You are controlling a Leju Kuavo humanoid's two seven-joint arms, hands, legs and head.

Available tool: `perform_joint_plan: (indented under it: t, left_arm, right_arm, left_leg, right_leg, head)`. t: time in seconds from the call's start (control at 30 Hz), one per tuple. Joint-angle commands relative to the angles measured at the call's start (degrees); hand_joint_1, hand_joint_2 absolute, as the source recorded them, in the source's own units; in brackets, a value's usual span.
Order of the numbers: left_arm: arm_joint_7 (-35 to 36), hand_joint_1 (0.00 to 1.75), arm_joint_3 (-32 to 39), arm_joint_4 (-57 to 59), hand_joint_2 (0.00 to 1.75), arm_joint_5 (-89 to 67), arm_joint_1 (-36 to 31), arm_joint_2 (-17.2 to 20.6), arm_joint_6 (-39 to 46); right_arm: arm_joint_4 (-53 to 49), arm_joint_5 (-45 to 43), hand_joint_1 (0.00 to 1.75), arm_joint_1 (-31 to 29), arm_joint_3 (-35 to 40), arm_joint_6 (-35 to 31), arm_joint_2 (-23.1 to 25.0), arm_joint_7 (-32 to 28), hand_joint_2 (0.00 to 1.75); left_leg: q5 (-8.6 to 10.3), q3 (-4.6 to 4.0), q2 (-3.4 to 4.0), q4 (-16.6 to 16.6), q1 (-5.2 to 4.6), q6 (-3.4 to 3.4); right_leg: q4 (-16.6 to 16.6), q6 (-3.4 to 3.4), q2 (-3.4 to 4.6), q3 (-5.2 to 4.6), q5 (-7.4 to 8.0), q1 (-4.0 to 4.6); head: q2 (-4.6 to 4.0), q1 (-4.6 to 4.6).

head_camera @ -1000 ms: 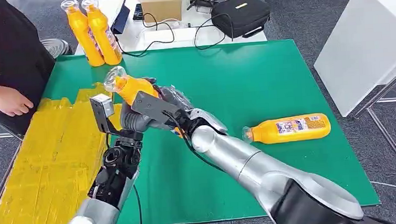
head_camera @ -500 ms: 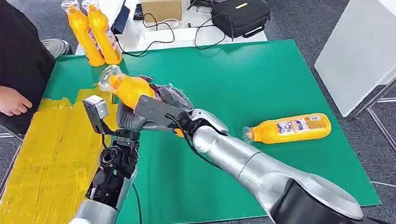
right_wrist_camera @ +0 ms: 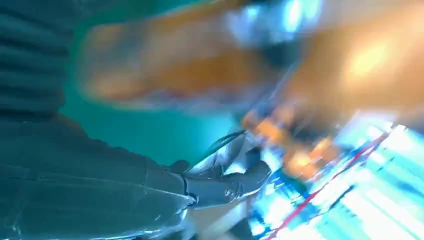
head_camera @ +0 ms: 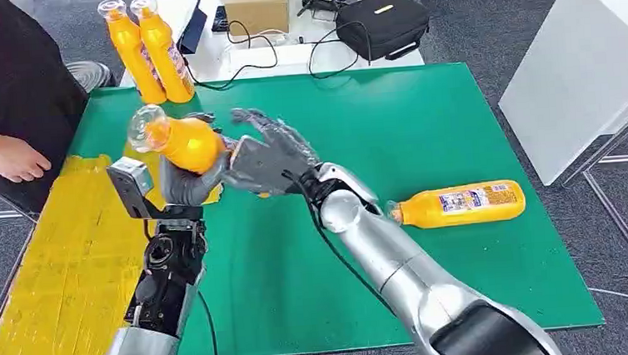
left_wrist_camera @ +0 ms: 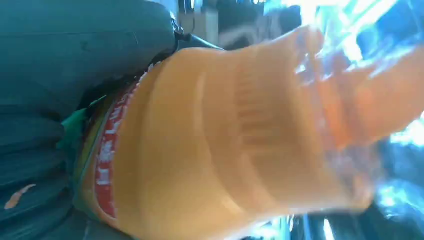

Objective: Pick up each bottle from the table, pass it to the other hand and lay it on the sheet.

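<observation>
Left hand (head_camera: 184,180) grips an orange juice bottle (head_camera: 176,142) by its lower body, raised above the green table (head_camera: 424,128) at the edge of the yellow sheet (head_camera: 65,245). Bottle's long axis tilts, clear neck pointing toward the sheet side and away from the robot. Right hand (head_camera: 263,152) sits just beside the bottle, fingers spread, holding nothing. Judgement: handover is complete; the sheet lies directly to the left hand's outer side. A second bottle (head_camera: 456,204) lies on its side nearer the right arm
</observation>
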Motion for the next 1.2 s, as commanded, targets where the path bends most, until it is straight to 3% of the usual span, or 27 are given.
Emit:
perform_joint_plan:
  t: [0.03, 0.3, 0.37, 0.4, 0.43, 0.47, 0.57, 1.03, 1.1, 1.2]
  left_arm:
    - [-1.2, 1.75, 2.5, -3.3, 1.75, -4.2, 0.7, 0.6, 4.1]
    - [-2.5, 1.75, 3.6, -6.0, 1.75, -10.0, 1.6, 0.7, 9.9]
    - [-5.8, 1.75, 3.0, -8.0, 1.75, -24.0, 2.2, 0.5, 26.7]
    - [-5.7, 1.75, 2.6, -8.8, 1.75, -24.5, 2.6, 0.1, 27.2]
    - [-4.0, 1.75, 1.4, -8.4, 1.75, -42.7, 3.0, 0.2, 44.4]
    - [-2.1, 1.75, 0.7, -7.2, 1.75, -48.5, 3.0, 0.5, 48.4]
    - [2.5, 1.75, 7.8, -5.6, 1.75, -70.5, 2.3, -1.4, 49.7]
    - [3.4, 1.75, 9.5, -4.2, 1.75, -74.7, 1.5, -1.3, 49.7]
    - [11.9, 1.75, 10.1, 3.0, 1.75, -86.4, -0.9, 0.8, 49.7]
    - [25.3, 1.75, 0.7, 13.1, 1.75, -88.2, -3.3, 8.8, 49.7]
  right_arm:
    - [-3.9, 3.9, 0.0, 1.4, -10.6, 2.0, -0.1, 0.0, 0.0]
    - [-6.2, 6.2, 0.0, 2.3, -12.3, 3.5, 0.1, 0.1, 0.0]
    - [-7.7, 6.3, 0.0, 2.5, -12.5, 3.8, 0.1, 0.1, 0.0]
    - [-8.2, 6.4, 0.0, 2.5, -12.4, 3.9, 0.1, 0.1, 0.0]
    - [-9.4, 5.8, 0.0, 2.4, -11.6, 4.9, 0.1, -0.2, 0.0]
    - [-9.8, 4.8, 0.0, 2.0, -10.5, 5.3, 0.1, 0.3, 0.0]
    - [-9.8, 2.7, 0.0, 1.3, -8.4, 5.4, 0.1, 0.3, 0.0]
    - [-9.6, 2.5, 0.0, 1.3, -8.2, 5.4, 0.1, 0.1, 0.0]
    - [-9.4, 1.7, 0.0, 1.1, -7.9, 5.4, 0.1, -0.6, 0.0]
    - [-10.2, 1.7, 0.0, 1.5, -9.2, 5.9, 0.1, -1.4, 0.0]
  left_leg:
    - [-0.05, 0.12, -0.05, 0.0, -0.02, 0.08]
    - [-0.07, 0.17, -0.04, 0.0, -0.02, 0.06]
    - [-0.01, 0.07, -0.04, 0.0, -0.01, 0.04]
    - [-0.09, 0.2, -0.08, 0.1, -0.02, 0.08]
    - [-0.07, 0.16, -0.08, 0.1, -0.03, 0.08]
    - [-0.05, 0.09, -0.03, 0.0, -0.02, 0.06]
    - [-0.06, 0.15, 0.01, 0.0, -0.04, 0.06]
    - [-0.05, 0.19, -0.1, 0.0, -0.04, 0.09]
    - [0.04, 0.06, -0.07, 0.0, -0.02, 0.04]
    - [0.0, 0.31, -0.23, 0.0, -0.07, 0.08]
  right_leg:
    - [0.0, -0.13, 0.01, 0.12, -0.06, 0.0]
    - [0.1, -0.15, 0.02, 0.16, -0.1, 0.0]
    - [0.0, -0.1, -0.01, 0.07, -0.04, 0.0]
    - [0.1, -0.18, -0.01, 0.2, -0.13, 0.01]
    - [0.1, -0.16, -0.02, 0.17, -0.11, 0.0]
    - [0.1, -0.13, 0.02, 0.09, -0.07, 0.0]
    - [0.1, -0.15, 0.06, 0.11, -0.09, -0.02]
    - [0.1, -0.17, -0.08, 0.17, -0.12, -0.01]
    - [0.0, -0.12, -0.09, 0.05, -0.04, 0.0]
    - [0.1, -0.25, -0.19, 0.29, -0.15, -0.03]
  head:
    - [0.0, 0.02]
    - [0.0, 0.02]
    - [0.0, 0.0]
    - [0.0, 0.02]
    - [0.0, 0.0]
    - [0.0, 0.0]
    - [0.0, 0.0]
    - [0.0, 0.0]
    - [0.0, 0.02]
    - [0.0, 0.02]
